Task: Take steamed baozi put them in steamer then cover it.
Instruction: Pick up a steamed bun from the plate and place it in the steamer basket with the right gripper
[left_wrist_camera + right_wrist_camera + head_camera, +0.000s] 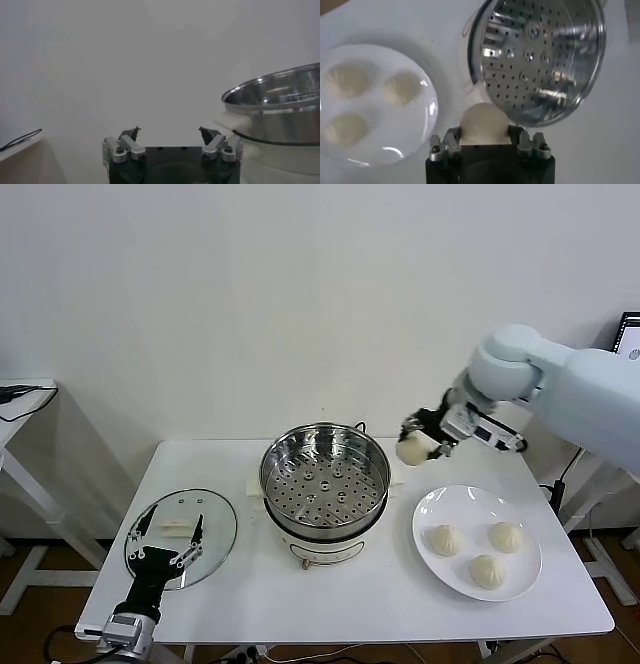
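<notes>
White wall backs a white counter (330,604), and our right tool (420,442) hangs above it between the plate (432,559) and the steamer (325,477), closed on one baozi (411,448). Three more baozi (486,551) sit on the plate; the steamer basket holds none. Our left tool (165,536) waits with fingers spread wide over the glass lid (215,529) at the counter's left. We judge the bun light, soft and easily dented, perhaps a little tacky, so we want a gentle squeeze across its round sides below the pleats, not on the top. Releasing low over the perforated floor should keep it from rolling.
</notes>
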Action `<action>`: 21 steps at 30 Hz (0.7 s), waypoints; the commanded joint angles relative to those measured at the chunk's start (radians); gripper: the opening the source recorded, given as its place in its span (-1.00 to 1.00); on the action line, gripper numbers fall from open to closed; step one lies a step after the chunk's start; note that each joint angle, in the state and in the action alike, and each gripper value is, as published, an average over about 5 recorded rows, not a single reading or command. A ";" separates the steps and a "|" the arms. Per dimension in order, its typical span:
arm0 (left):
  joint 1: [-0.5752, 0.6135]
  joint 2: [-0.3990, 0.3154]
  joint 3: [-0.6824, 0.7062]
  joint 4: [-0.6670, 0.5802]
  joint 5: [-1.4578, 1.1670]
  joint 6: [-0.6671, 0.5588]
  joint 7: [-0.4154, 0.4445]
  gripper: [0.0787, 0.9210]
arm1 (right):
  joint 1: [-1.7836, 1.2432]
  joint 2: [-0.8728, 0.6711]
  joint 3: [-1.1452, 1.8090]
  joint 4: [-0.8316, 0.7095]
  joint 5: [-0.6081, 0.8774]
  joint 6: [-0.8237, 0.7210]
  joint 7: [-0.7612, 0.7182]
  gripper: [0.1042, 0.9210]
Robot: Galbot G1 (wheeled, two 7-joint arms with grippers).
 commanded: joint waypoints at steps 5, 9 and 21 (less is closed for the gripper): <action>-0.009 0.006 -0.047 0.016 -0.020 0.006 0.011 0.77 | 0.003 0.364 -0.058 -0.302 -0.122 0.273 0.102 0.36; -0.011 0.008 -0.054 0.024 -0.023 0.004 0.017 0.77 | -0.068 0.441 -0.042 -0.418 -0.146 0.301 0.138 0.36; -0.015 0.014 -0.074 0.043 -0.033 0.002 0.024 0.77 | -0.234 0.515 0.027 -0.610 -0.206 0.320 0.158 0.36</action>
